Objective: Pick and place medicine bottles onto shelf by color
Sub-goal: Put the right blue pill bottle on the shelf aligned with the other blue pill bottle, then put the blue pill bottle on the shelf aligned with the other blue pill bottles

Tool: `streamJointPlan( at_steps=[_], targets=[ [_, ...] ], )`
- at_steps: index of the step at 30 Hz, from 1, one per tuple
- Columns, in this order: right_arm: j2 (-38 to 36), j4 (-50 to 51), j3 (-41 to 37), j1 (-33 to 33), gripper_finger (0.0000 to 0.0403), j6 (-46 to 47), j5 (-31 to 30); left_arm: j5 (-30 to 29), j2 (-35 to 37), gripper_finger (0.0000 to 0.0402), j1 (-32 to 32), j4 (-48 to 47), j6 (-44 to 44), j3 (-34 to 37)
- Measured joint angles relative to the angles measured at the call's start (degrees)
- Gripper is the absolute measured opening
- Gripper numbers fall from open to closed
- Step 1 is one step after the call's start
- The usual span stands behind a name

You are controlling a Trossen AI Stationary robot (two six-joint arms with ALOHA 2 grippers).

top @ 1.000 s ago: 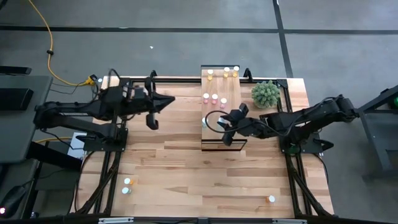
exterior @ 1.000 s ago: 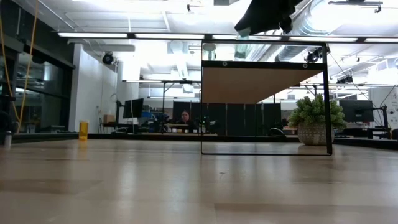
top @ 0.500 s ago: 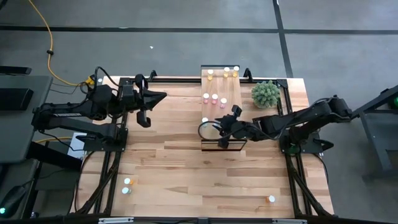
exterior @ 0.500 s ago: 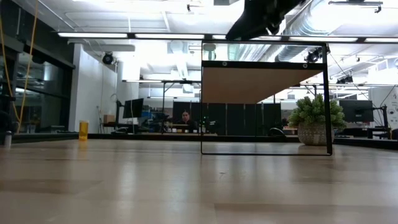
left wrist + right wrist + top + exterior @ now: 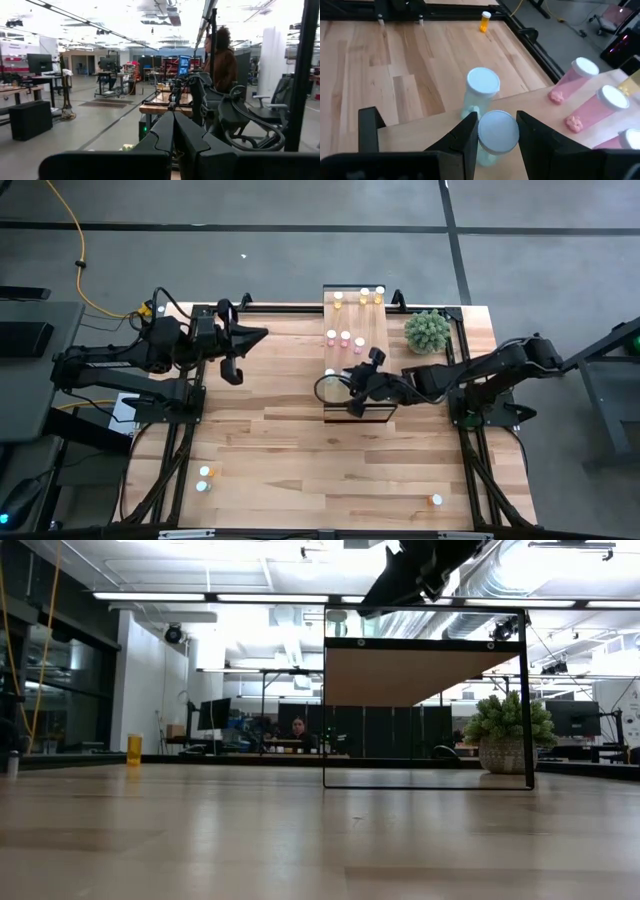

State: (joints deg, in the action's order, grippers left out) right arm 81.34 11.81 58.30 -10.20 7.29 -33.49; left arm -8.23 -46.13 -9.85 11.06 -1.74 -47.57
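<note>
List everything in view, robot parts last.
shelf: 1, light wood, dark frame, table's back centre
yellow-orange bottles: 3, shelf's far end
pink bottles: 3, mid shelf
pale blue bottles: 2, shelf's near end, one between open jaws
loose bottles: 3, white caps, table front; two left, one right
plant: 1, green, right of shelf
people: at least 2, one in brown top, room behind
left hand: shut, empty, above table's back left
right hand: part open around a pale blue bottle over shelf
</note>
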Motion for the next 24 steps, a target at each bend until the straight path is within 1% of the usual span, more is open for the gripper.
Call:
streamJointPlan(
  at_steps=[7, 10, 12, 15, 20, 24],
  targets=[
    [0.0, -0.1, 0.0, 2.1, 0.0108, 1.3, 4.7, -0.4, 0.0, 0.0000, 0.0, -0.1, 0.0, 0.0],
    [-0.1, -0.2, 0.0, 2.5, 0.0116, 1.7, 5.3, -0.7, 0.0, 0.0000, 0.0, -0.1, -0.6, 0.0],
    [-0.1, -0.2, 0.0, 2.7, 0.0132, 1.8, 6.1, -1.5, 0.0, 0.0000, 0.0, -0.1, -1.1, 0.0],
    [0.0, 0.2, 0.0, 2.7, 0.0168, 3.2, 7.8, -1.7, 0.0, 0.0000, 0.0, -0.1, -1.1, 0.0],
    [-0.6, 0.0, 0.1, 2.7, 0.0227, 3.2, 7.5, -1.7, 0.0, 0.0000, 0.0, -0.1, -1.5, 0.0],
    [-2.3, 2.2, 0.1, 3.0, 0.0253, 4.0, 7.7, -1.6, 0.0, 0.0000, 0.0, -0.1, -1.4, 0.0]
  ],
)
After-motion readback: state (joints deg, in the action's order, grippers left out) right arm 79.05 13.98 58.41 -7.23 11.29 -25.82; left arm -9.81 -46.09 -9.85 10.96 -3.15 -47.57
